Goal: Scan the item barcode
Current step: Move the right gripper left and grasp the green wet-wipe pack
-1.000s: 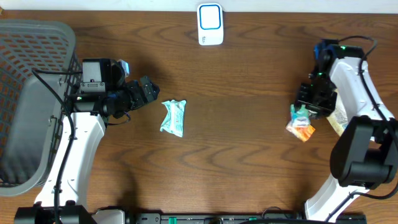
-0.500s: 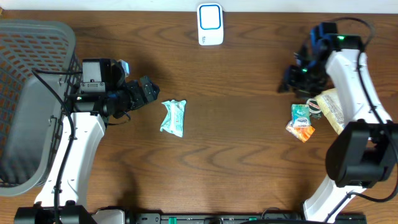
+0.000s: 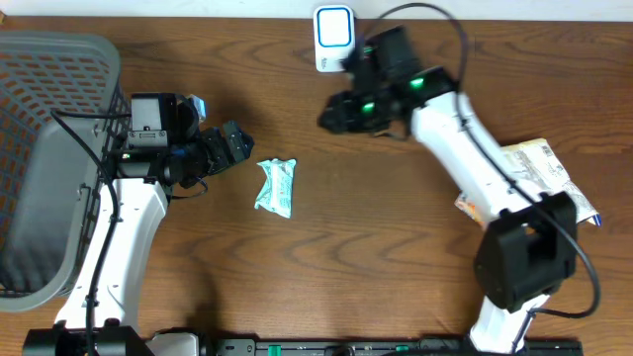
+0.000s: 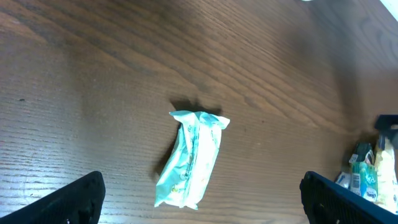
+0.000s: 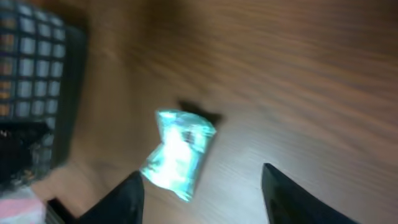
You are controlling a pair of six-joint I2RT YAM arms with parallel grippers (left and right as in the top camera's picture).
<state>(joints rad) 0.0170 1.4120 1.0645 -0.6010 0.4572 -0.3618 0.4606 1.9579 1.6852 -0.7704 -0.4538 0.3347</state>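
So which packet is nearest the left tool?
The teal packet, alone mid-table right beside the left tool; the other packets lie at the far right.

A grey mesh basket (image 3: 40, 59) sits at the wooden table's (image 3: 376, 257) left edge. Far right lie a tan packet (image 3: 539, 166) and a partly hidden orange packet (image 3: 466, 206).

Overhead view is bright and even, lit from above, with a soft sheen on the table (image 3: 326, 247), the white scanner (image 3: 334, 38) at 12 o'clock nearly blown out, and faint soft shadows under the arms. Left wrist view is sharp mid-frame: packet (image 4: 189, 158) crisp, small dark shadow at its 12 o'clock end, pale glare on the wood toward 1 o'clock. Right wrist view is dimmer and smeared all over, packet a washed-out cyan, basket (image 5: 28, 56) grid at 10 o'clock soft.
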